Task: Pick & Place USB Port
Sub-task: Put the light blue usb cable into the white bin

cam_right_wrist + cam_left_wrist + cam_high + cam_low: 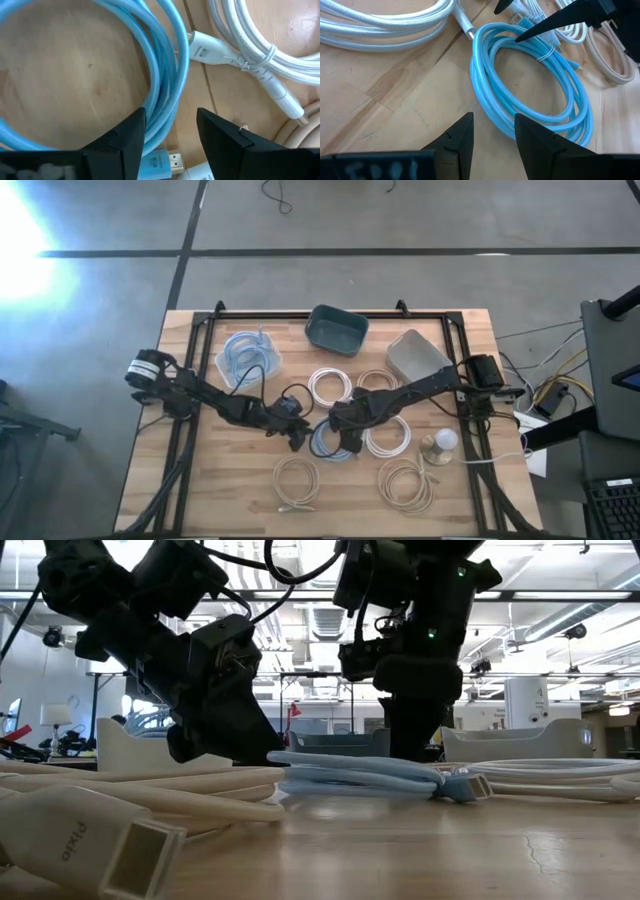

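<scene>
We see the blue cable coil [328, 442] lying flat at the table's [230, 495] middle. The left gripper [492, 137] hovers at its rim, fingers parted narrowly, holding nothing. The right gripper [170, 132] straddles the coil's opposite edge, jaws spread. White cables [330, 385] crowd close around it.
</scene>
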Robot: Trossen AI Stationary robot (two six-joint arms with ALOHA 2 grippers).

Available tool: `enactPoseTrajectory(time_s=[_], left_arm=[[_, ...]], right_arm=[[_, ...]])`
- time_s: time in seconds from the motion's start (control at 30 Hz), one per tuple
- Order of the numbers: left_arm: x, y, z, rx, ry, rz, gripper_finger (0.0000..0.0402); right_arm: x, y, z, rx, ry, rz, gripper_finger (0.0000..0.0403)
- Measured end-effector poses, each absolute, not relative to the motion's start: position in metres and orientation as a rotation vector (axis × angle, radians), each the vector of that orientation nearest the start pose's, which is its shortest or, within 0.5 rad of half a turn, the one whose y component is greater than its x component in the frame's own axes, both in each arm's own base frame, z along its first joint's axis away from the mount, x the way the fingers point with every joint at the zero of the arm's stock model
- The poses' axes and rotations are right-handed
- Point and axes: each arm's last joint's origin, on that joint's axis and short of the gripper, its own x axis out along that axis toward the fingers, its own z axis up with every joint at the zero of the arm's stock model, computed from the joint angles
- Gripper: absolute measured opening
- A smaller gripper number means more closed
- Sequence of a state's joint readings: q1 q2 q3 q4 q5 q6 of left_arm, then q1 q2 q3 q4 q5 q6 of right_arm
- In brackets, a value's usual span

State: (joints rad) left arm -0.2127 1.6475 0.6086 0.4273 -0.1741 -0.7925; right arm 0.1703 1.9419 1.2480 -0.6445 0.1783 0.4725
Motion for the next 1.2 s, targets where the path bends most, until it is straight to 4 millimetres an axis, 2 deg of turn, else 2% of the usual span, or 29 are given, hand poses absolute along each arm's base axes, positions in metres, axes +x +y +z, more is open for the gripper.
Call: enactPoseTrajectory(time_s=[0.17, 0.4, 0.57, 0.73, 0.87, 1.03, 1.2], left_arm=[[0.289, -0.057, 0.136, -0.647, 0.566, 0.178, 0.0135], [0.277, -0.055, 0.165, -0.597, 0.558, 0.108, 0.0135], [0.26, -0.052, 0.183, -0.574, 0.582, 0.114, 0.0135], [0.252, -0.051, 0.193, -0.613, 0.546, 0.111, 0.0135], [0.251, -0.05, 0.191, -0.61, 0.546, 0.132, 0.0135], [0.252, -0.049, 0.188, -0.563, 0.531, 0.187, 0.0135], [0.253, -0.049, 0.189, -0.543, 0.52, 0.187, 0.0135]], right_arm=[[0.363, 0.057, 0.145, 0.18, 1.246, -0.306, 0.0119], [0.364, 0.057, 0.145, 0.186, 1.239, -0.301, 0.0021], [0.371, 0.058, 0.154, 0.198, 1.21, -0.312, 0.0013], [0.384, 0.06, 0.175, 0.169, 1.095, -0.373, 0.0012], [0.393, 0.063, 0.191, 0.099, 1.002, -0.436, 0.0012], [0.401, 0.066, 0.209, 0.074, 0.946, -0.422, 0.0012], [0.403, 0.067, 0.213, 0.074, 0.932, -0.421, 0.0011]])
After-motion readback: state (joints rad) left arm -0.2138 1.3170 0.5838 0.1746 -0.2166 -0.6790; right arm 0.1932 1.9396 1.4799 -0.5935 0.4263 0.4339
